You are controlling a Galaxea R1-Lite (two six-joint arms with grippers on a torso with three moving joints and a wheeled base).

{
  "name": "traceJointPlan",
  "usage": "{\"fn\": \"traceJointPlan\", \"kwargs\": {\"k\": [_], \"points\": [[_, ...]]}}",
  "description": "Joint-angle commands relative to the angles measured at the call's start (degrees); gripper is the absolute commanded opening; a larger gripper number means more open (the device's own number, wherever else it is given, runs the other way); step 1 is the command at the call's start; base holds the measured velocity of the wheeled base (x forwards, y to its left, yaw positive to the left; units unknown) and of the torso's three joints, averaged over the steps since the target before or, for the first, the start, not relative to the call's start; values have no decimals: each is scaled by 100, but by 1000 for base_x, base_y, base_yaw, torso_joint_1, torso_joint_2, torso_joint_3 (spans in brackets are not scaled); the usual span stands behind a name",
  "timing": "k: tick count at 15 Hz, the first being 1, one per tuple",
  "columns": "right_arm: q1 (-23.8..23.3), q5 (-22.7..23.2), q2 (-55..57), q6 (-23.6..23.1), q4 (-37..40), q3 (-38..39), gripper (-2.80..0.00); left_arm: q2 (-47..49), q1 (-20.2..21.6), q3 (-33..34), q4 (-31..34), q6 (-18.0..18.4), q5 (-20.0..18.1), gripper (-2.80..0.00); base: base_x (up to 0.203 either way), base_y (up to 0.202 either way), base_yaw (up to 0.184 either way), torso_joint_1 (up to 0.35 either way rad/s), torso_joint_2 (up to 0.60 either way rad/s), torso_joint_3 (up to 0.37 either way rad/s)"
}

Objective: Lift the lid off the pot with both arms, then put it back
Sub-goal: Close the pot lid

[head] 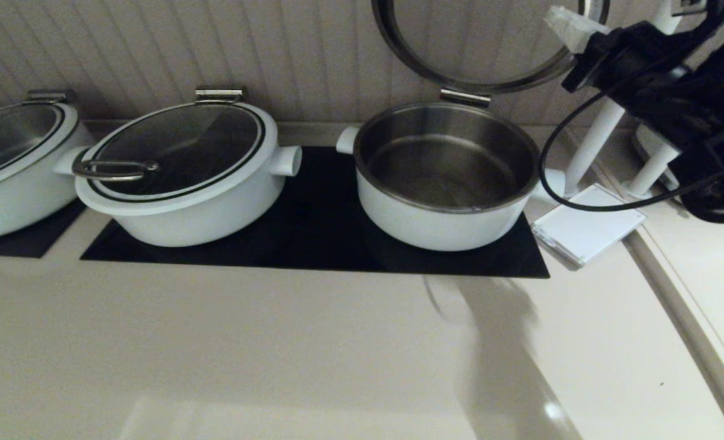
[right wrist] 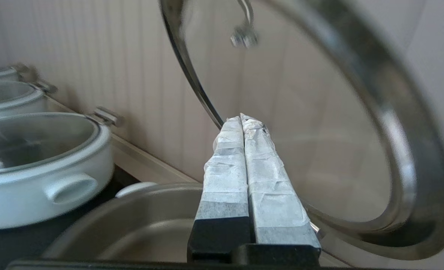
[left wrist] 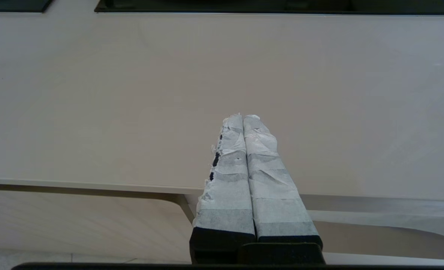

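The lid (head: 490, 46) is raised upright on the steel hinge clip (head: 464, 96) at the rear of the pot (head: 444, 177), its glass facing forward and its upper part cut off by the head view's top edge. The pot is seen open on the right end of a black mat (head: 319, 232), its steel lining exposed and nothing visible inside. The right claw (right wrist: 241, 119) is held high beside the lid's right edge, above the pot's right side, with its taped fingers (right wrist: 266, 180) pressed together and nothing gripped between them; whether its tip touches the glass cannot be told. The right arm (head: 673, 91) is seen entering from the upper right, with a black cable (head: 581, 205) looping down past the pot's right handle. The left claw (left wrist: 243, 117) is shown only in its own wrist view, low over bare bench (left wrist: 132, 93), its fingers likewise closed together and empty. Three white pots are counted in the head view: the open one, a wider closed pot (head: 184, 177) on the same mat, and a third (head: 13, 165) at the far left edge on a separate dark mat. A white square card (head: 588, 229) lies on the bench just right of the mat. The bench is pale beige and glossy, backed by a ribbed beige wall (head: 245, 49).
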Motion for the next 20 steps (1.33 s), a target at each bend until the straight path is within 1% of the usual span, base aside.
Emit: {"fn": "traceJointPlan", "kwargs": {"k": [1, 4, 6, 9, 12, 14, 17, 20], "points": [[2, 34, -372, 87, 36, 28, -280, -7, 1, 0, -1, 1, 5, -280, 0, 0, 0, 0, 0, 0], [-31, 22, -630, 514, 267, -370, -280, -7, 1, 0, -1, 1, -4, -280, 0, 0, 0, 0, 0, 0], [-164, 6, -587, 633, 473, -903, -280, -3, 1, 0, -1, 1, 5, -280, 0, 0, 0, 0, 0, 0], [-500, -5, -80, 667, 741, -1933, -280, -7, 1, 0, -3, 1, 4, -280, 0, 0, 0, 0, 0, 0], [-733, -14, 616, 658, 958, -2941, -280, -7, 1, 0, -1, 1, 4, -280, 0, 0, 0, 0, 0, 0], [-870, -14, 1029, 643, 1055, -3363, -280, -7, 1, 0, -1, 1, -4, -280, 0, 0, 0, 0, 0, 0], [-1098, -16, 1405, 620, 1026, -3396, -280, 1, 1, 0, -9, 1, 4, -280, 0, 0, 0, 0, 0, 0], [-1193, -16, 1526, 620, 948, -3395, -280, -3, 1, 0, -6, 1, 5, -280, 0, 0, 0, 0, 0, 0]]}}
